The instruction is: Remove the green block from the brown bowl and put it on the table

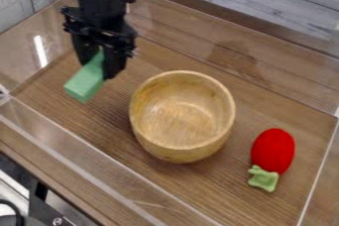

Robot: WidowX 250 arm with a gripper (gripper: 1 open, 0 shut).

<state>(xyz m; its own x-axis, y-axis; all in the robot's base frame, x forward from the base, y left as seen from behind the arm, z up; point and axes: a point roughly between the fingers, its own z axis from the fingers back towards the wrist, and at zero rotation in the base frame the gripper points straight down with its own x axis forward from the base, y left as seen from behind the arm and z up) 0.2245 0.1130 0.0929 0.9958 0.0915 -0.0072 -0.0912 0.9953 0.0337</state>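
Green and matte, the block (pixel 87 81) hangs right at the tips of the claw (pixel 95 59), which is clenched on its upper end; the lower end slants down and away from the fingers, clear of the bowl. It looks like a light, stiff little bar, probably wood or hard foam, with flat sides that should suit a straight pinch and nothing brittle about it. Smooth faces might slip, though, and a hold so near one end could let the bar swing or pivot once its free end touches down. Were it to be gripped afresh, the middle of the long sides would be the place, with the pads flat across its narrow width. Beneath the claw lies the table (pixel 82 136), brown wood grain, firm and flat; how much air is left under the block I can't tell from this angle. Best, I'd judge, to lower it gently until that free end meets the wood, then open the fingers without a jerk so it tips over softly. Just beside the claw's load sits the brown bowl (pixel 184 151), thick-rimmed and apart from the block, near enough that a careless swing that way could knock it. Farthest from the claw, beyond the bowl, rest the red rounded toy (pixel 273 151) and its small green leafy piece (pixel 264 178), both well out of the way.
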